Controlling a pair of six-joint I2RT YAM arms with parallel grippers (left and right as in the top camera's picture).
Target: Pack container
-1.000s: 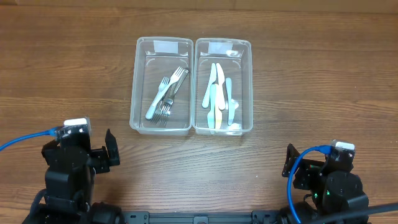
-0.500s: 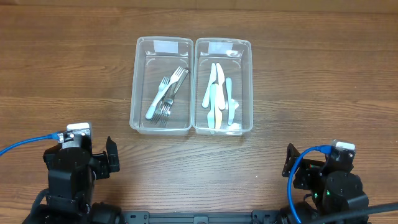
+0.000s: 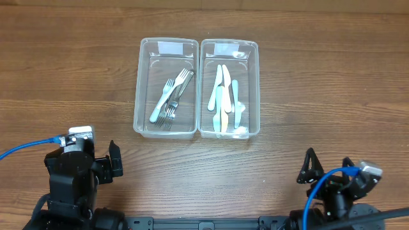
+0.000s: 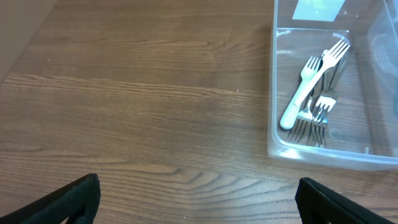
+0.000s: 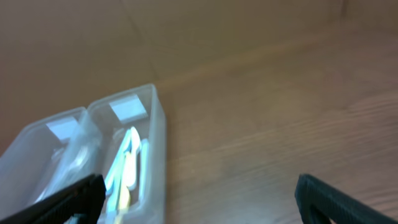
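Swung outward and tilted up, the right gripper gapes wide and empty, as does the left gripper. The fork bin lies ahead-right of the left claw and the knife bin ahead-left of the right, each nearest its own arm, with long axes running away.

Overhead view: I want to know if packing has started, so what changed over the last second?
The right gripper swung rightward; the left gripper eased back slightly. Both are open and hold nothing. The left container with its forks and the right container with its knives stayed put.
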